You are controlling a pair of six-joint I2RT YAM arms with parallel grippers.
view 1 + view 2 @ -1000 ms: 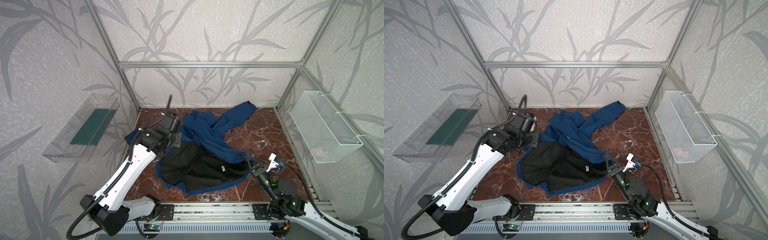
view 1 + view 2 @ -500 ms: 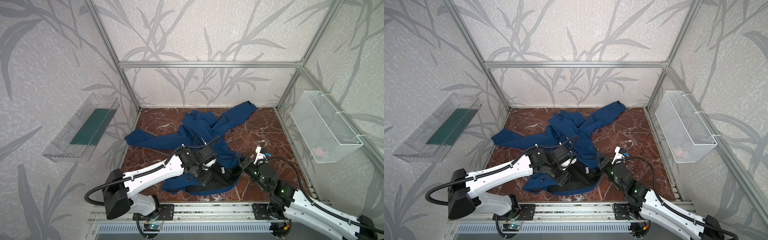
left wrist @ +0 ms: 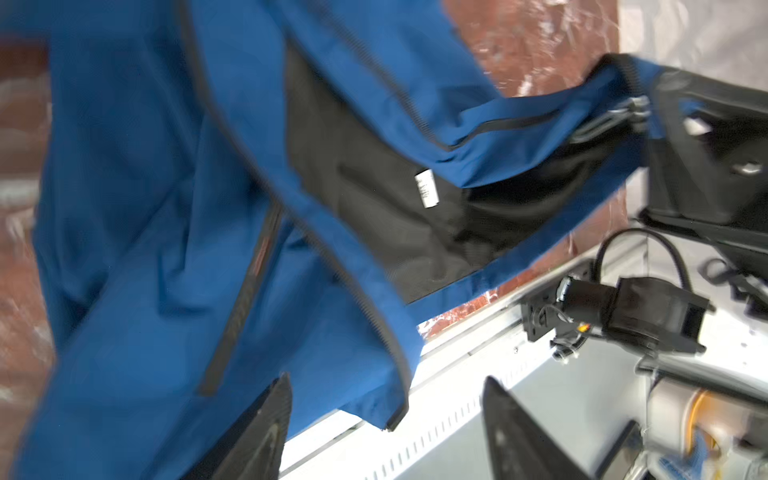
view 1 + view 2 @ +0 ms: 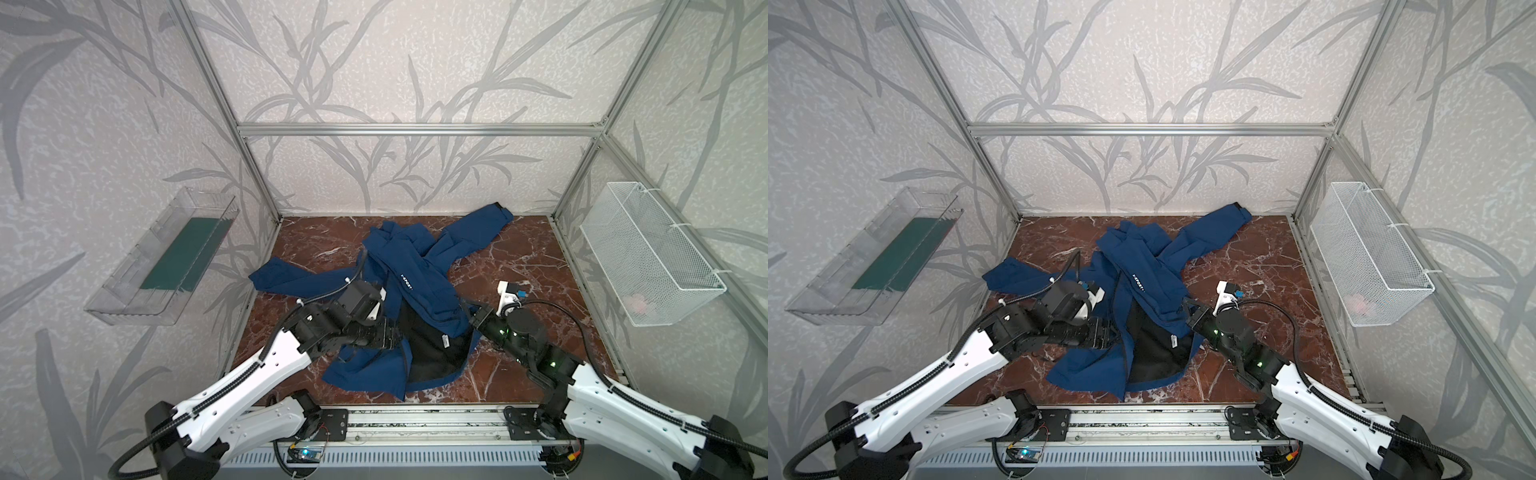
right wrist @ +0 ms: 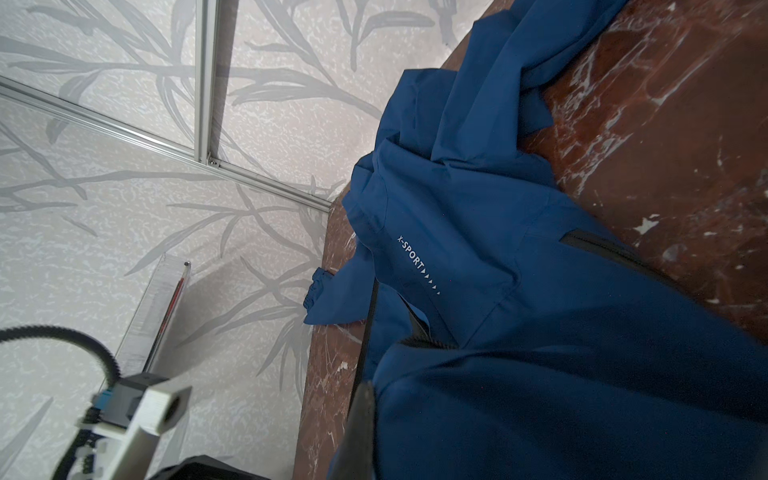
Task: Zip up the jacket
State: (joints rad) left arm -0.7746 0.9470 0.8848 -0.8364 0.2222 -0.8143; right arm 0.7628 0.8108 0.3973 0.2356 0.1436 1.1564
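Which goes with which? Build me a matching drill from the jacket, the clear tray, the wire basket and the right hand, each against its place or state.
Things:
1. jacket
2. clear tray
3. wire basket
4. right hand

Places or states:
a. hangs on the right wall
b. shut on blue fabric
c. lies crumpled and unzipped on the red marble tabletop
d. hangs on the left wall, with a green sheet inside

Pairs: 1-c, 2-d, 3-a, 4-b
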